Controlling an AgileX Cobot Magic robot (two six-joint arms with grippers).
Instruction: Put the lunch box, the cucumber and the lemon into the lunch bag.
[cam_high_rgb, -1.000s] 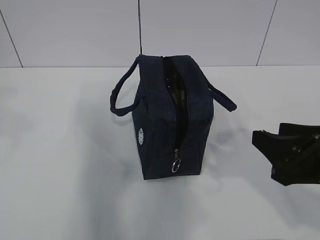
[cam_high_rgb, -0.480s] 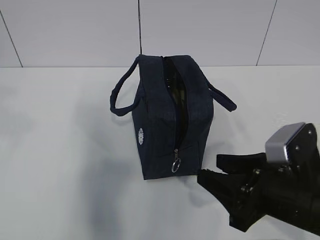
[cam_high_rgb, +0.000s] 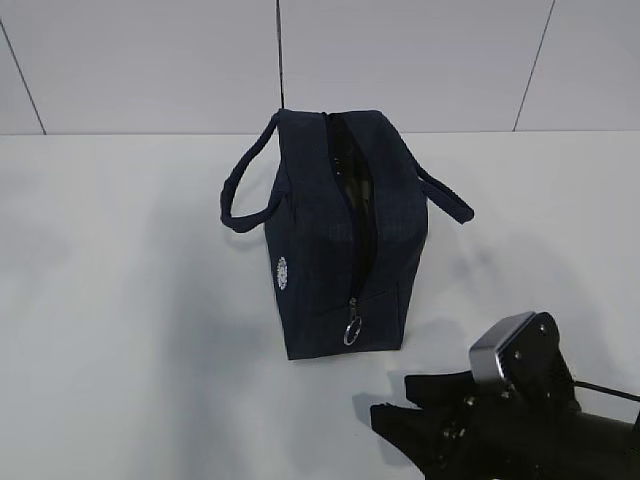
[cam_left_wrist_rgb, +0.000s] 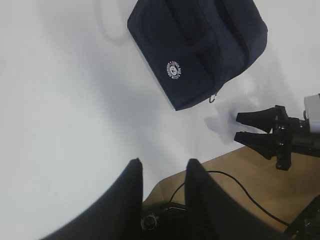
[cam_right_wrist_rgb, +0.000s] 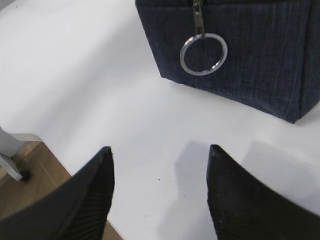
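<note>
The dark navy lunch bag (cam_high_rgb: 335, 240) stands on the white table, its top zipper partly open and the metal ring pull (cam_high_rgb: 352, 330) hanging at the near end. Something dim and greenish shows in the gap, too dark to name. The lunch box, the cucumber and the lemon are out of view. My right gripper (cam_high_rgb: 392, 400) is open and empty, low in front of the bag's near end. In the right wrist view its fingertips (cam_right_wrist_rgb: 161, 150) point at the ring pull (cam_right_wrist_rgb: 203, 53), a short way off. My left gripper (cam_left_wrist_rgb: 164, 162) is open and empty, well away from the bag (cam_left_wrist_rgb: 200, 45).
The table's front edge (cam_left_wrist_rgb: 220, 159) runs just under the left gripper, with brown floor (cam_left_wrist_rgb: 250, 180) and a black cable beyond. The same edge (cam_right_wrist_rgb: 55, 165) lies close to the right gripper's left finger. A tiled wall (cam_high_rgb: 400, 60) rises behind the table.
My right gripper has swung from the right edge of the exterior view toward the front and left, ending low before the bag's zipper end. The bag has not moved.
</note>
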